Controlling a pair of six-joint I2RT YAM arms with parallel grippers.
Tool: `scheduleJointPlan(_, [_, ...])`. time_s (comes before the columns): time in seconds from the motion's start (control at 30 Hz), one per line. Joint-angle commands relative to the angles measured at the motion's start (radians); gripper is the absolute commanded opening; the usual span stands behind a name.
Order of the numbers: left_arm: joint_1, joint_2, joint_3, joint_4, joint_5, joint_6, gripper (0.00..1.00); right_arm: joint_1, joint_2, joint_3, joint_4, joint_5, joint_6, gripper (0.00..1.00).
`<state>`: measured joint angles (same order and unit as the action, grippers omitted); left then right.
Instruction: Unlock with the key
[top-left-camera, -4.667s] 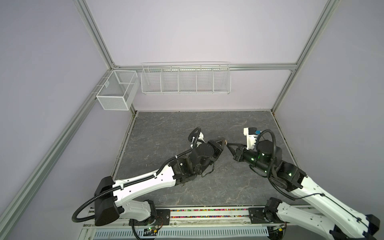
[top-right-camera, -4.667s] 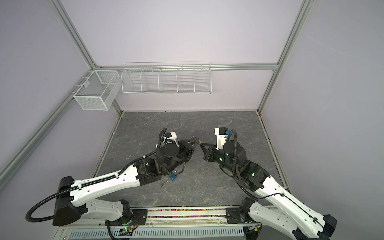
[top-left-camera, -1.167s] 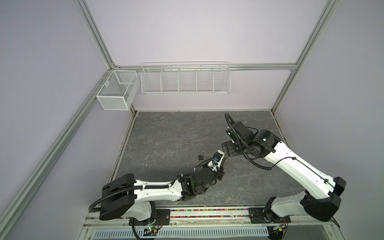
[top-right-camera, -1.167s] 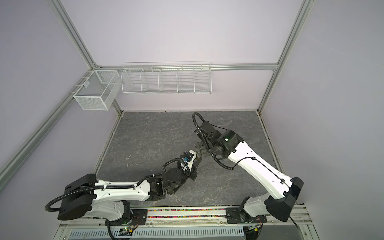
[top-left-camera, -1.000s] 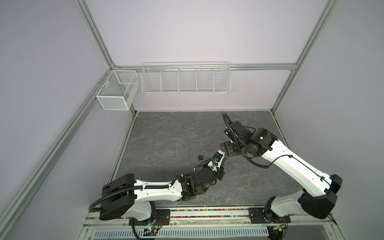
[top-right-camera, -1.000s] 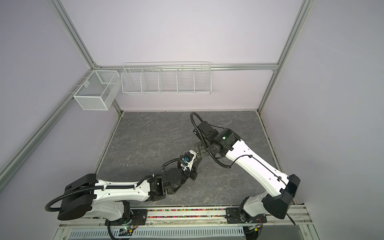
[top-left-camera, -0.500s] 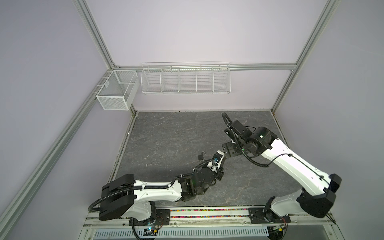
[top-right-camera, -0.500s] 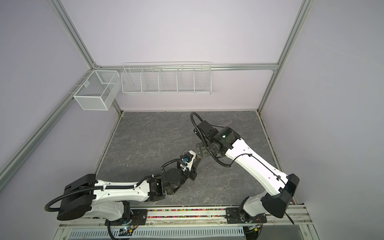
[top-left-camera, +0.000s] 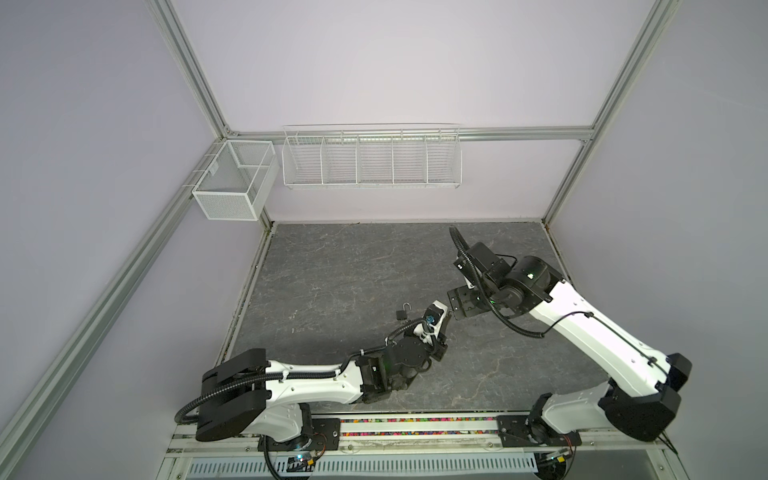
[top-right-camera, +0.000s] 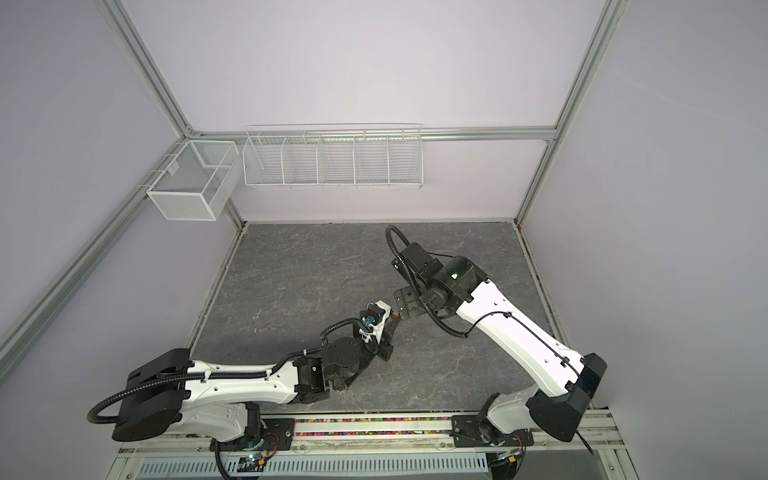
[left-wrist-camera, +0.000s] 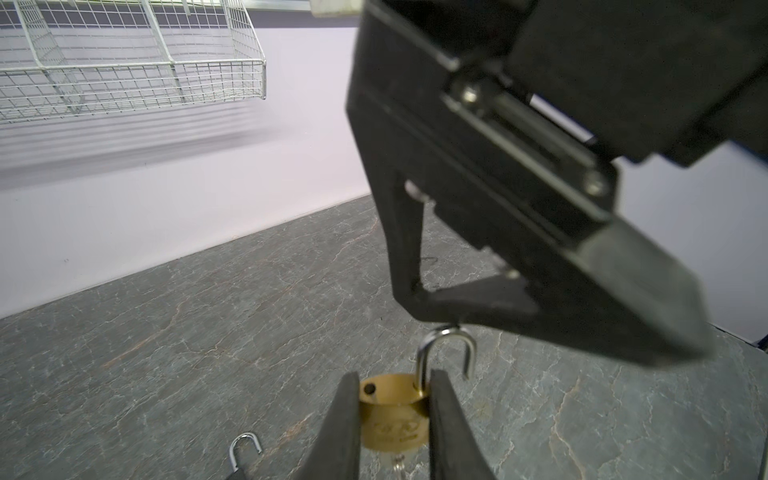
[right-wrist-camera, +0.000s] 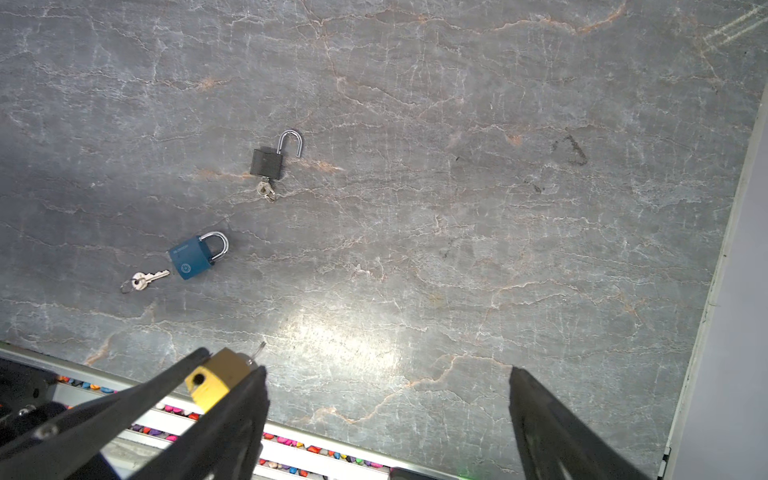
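Left gripper (left-wrist-camera: 394, 380): we see it clamped on the brass padlock (left-wrist-camera: 392, 419), shackle (left-wrist-camera: 422, 361) sprung, mid-frame in both top views.
Key (left-wrist-camera: 397, 460): in that lock's base.
Right gripper (right-wrist-camera: 386, 374): fingers spread wide, by the shackle.

Both top views are bright and evenly lit from above, with only faint shadows on the grey table (top-left-camera: 353, 270). In the right wrist view a white glare patch lies on the table. In the left wrist view the wire basket (left-wrist-camera: 124, 83) casts striped shadows on the wall (left-wrist-camera: 187, 199), and the brass padlock (left-wrist-camera: 392, 419) is fairly sharp while nearer parts blur.
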<state>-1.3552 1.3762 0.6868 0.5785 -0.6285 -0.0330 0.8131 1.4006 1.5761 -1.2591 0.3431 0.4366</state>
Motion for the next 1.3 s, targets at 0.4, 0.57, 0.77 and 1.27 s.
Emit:
scheduleJointPlan(0.4, [-0.004, 0.013, 0.082, -0.178, -0.003, -0.186, 0.0, -0.082, -0.141, -0.095, 0.018, -0.024, -0.037, 0.9])
scheduleJointPlan(0.57, [-0.006, 0.078, 0.228, -0.482, 0.035, -0.443, 0.0, -0.202, -0.217, -0.232, 0.096, -0.125, -0.037, 0.89])
scheduleJointPlan(0.77, [-0.008, 0.205, 0.386, -0.717, 0.155, -0.721, 0.0, -0.38, -0.328, -0.397, 0.214, -0.248, -0.014, 0.89])
scheduleJointPlan(1.27, [0.034, 0.626, 0.87, -1.237, 0.217, -1.0, 0.0, -0.718, -0.38, -0.626, 0.363, -0.406, -0.024, 0.89])
